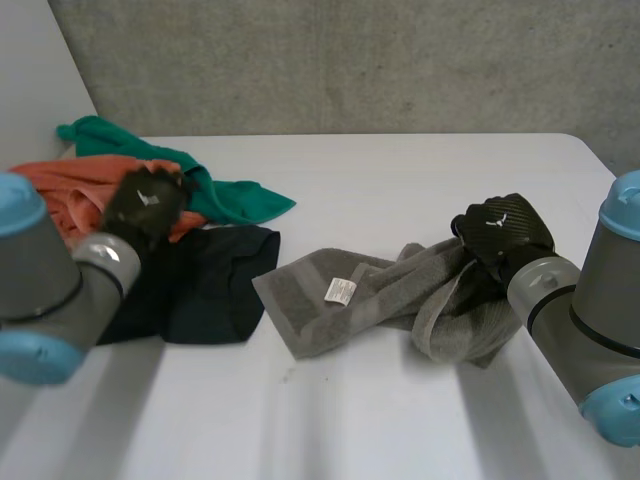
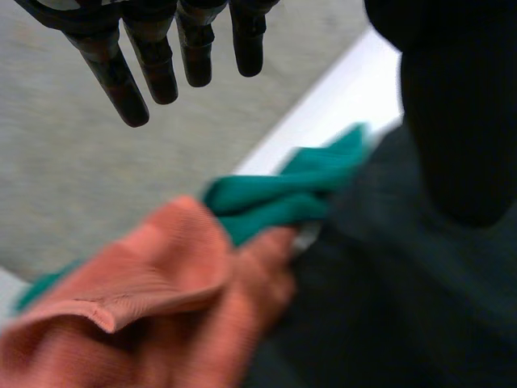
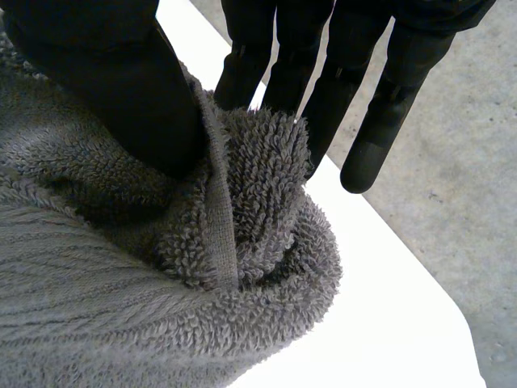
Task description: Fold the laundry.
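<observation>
Head view. The grey towel (image 1: 385,300) lies bunched in a loose band across the white table (image 1: 400,170), right of centre, with its white label (image 1: 341,291) facing up near the 9 o'clock end. The right hand (image 1: 503,228) sits on the towel's 2 o'clock end, so the cloth trails away from the hand toward 8 o'clock. A pile of other laundry lies at the table's 9 o'clock side: a dark cloth (image 1: 205,285) nearest the towel and touching it, an orange cloth (image 1: 70,190) at 10 o'clock, and a green cloth (image 1: 235,198) draped along the pile's far edge. The left hand (image 1: 147,206) hangs over this pile, above the place where the orange and dark cloths meet.

Right wrist view. A raised fold of the grey towel (image 3: 242,202) is pinched between the thumb (image 3: 121,89) and the fingers (image 3: 311,97).

Left wrist view. The fingers (image 2: 153,69) hang straight and apart, holding nothing; the orange cloth (image 2: 153,275), green cloth (image 2: 275,198) and dark cloth (image 2: 388,291) lie beneath them.
</observation>
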`<action>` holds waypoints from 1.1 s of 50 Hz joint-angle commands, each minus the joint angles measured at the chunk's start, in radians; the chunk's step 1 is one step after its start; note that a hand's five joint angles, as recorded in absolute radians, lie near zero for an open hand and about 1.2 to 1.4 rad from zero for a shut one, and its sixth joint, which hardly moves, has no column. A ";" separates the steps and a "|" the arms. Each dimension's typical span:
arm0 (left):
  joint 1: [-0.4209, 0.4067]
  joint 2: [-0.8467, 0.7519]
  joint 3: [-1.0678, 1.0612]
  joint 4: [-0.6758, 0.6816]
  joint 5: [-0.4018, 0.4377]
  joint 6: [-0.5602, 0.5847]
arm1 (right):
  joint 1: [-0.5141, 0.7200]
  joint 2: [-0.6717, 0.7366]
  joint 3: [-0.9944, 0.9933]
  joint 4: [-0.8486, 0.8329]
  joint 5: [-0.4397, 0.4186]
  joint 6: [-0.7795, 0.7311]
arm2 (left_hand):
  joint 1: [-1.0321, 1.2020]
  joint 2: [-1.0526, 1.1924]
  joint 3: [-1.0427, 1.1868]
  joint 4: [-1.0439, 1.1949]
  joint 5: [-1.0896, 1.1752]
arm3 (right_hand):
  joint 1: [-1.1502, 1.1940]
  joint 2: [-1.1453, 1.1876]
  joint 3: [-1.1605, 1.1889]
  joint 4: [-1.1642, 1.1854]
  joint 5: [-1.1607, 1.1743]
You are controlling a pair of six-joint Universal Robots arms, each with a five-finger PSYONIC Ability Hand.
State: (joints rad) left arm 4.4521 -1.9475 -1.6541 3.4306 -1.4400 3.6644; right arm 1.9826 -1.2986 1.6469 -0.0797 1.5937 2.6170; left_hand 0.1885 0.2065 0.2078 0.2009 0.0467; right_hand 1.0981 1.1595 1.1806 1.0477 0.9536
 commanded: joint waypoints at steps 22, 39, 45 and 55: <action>0.067 -0.254 0.175 0.148 -0.175 0.026 | 0.001 0.010 0.050 -0.011 -0.027 0.000 | 1.208 1.190 1.188 1.195 1.175 | 0.298 0.237 0.216 0.349 0.268; 0.239 -0.511 0.560 0.229 -0.303 0.391 | 0.002 0.001 0.042 -0.011 -0.044 0.000 | 1.208 1.190 1.188 1.195 1.175 | 0.298 0.237 0.216 0.349 0.268; 0.194 -0.461 0.496 0.211 -0.303 0.298 | 0.002 -0.004 0.034 0.000 -0.084 0.000 | 1.121 1.103 1.102 1.109 1.088 | 0.298 0.237 0.216 0.349 0.268; 0.090 -0.058 0.263 0.043 -0.284 0.057 | 0.007 -0.047 0.033 0.017 -0.123 -0.006 | 0.034 0.016 0.015 0.021 0.001 | -0.924 -0.985 -1.006 -0.873 -0.954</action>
State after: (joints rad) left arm 4.5967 -2.2524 -1.2478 3.6001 -1.7365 3.8580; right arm 1.9861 -1.3177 1.6802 -0.0787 1.4932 2.6137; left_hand 0.2275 0.2585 0.2582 0.2530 0.0780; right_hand 0.7931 0.7840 0.7955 0.7700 0.6358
